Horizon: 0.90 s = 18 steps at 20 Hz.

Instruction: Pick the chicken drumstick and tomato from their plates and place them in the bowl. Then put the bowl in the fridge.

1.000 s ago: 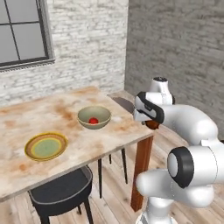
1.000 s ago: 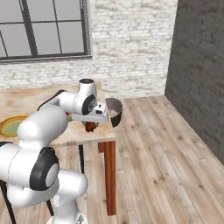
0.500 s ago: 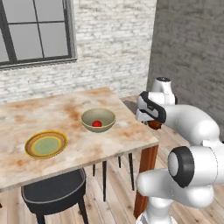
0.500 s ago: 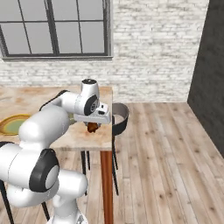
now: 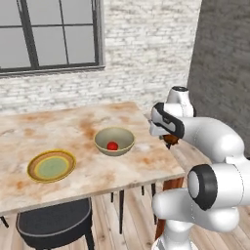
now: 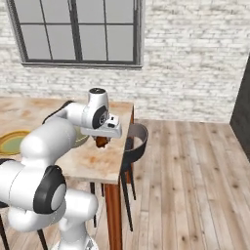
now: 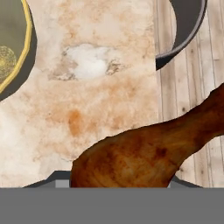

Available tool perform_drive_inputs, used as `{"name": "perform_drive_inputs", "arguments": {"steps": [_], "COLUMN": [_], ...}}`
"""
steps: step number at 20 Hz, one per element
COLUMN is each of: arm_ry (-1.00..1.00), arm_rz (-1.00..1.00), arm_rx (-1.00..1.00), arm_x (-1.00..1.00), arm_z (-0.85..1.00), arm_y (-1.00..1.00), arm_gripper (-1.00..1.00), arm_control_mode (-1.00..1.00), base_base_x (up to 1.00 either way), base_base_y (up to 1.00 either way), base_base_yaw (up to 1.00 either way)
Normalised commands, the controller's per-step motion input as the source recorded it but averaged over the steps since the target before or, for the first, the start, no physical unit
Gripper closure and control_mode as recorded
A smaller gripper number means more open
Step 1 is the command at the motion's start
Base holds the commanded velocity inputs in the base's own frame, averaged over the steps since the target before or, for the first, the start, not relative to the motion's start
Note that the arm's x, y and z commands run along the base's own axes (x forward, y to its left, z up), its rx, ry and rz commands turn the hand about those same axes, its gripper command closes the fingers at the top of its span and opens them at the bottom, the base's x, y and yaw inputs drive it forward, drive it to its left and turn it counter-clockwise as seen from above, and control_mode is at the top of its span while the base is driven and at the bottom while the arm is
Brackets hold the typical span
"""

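Observation:
My gripper (image 5: 169,137) is shut on the chicken drumstick (image 5: 171,140), which hangs just above the table's right end (image 6: 101,142). In the hand view the reddish-brown drumstick (image 7: 144,157) covers the fingertips. To the left of the gripper stands the olive-tan bowl (image 5: 114,140) with the red tomato (image 5: 113,145) inside; its rim shows at the hand view's left edge (image 7: 13,48). Further left lies an empty yellow-rimmed plate (image 5: 51,166), also seen in the right base view (image 6: 12,141). The fridge is out of view.
The marble-topped table (image 5: 73,129) has a dark round chair (image 5: 53,224) tucked under its near side and another chair (image 6: 137,141) past its right end. Open wooden floor (image 6: 195,185) lies to the right. A brick wall with a window is behind.
Both base views have shifted, so the camera has moved and more of the table shows. The gripper still holds the drumstick, now closer to the bowl.

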Motion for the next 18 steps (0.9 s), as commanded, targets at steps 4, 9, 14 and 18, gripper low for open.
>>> {"name": "perform_drive_inputs", "arguments": {"steps": [4, 9, 14, 18], "arm_ry": [0.00, 0.00, 0.00, 0.00], "arm_rz": [0.00, 0.00, 0.00, 0.00], "arm_rx": [0.00, 0.00, 0.00, 0.00], "arm_x": [0.00, 0.00, 0.00, 0.00], "arm_z": [0.00, 0.00, 0.00, 0.00], "arm_y": [0.00, 0.00, 0.00, 0.00], "arm_gripper": [1.00, 1.00, 1.00, 1.00], "arm_control_mode": [1.00, 1.00, 1.00, 1.00], "base_base_x": [0.56, 0.13, 0.00, 0.00], "base_base_y": [-0.32, -0.08, 0.00, 0.00], "base_base_yaw": [0.22, 0.18, 0.00, 0.00]}}
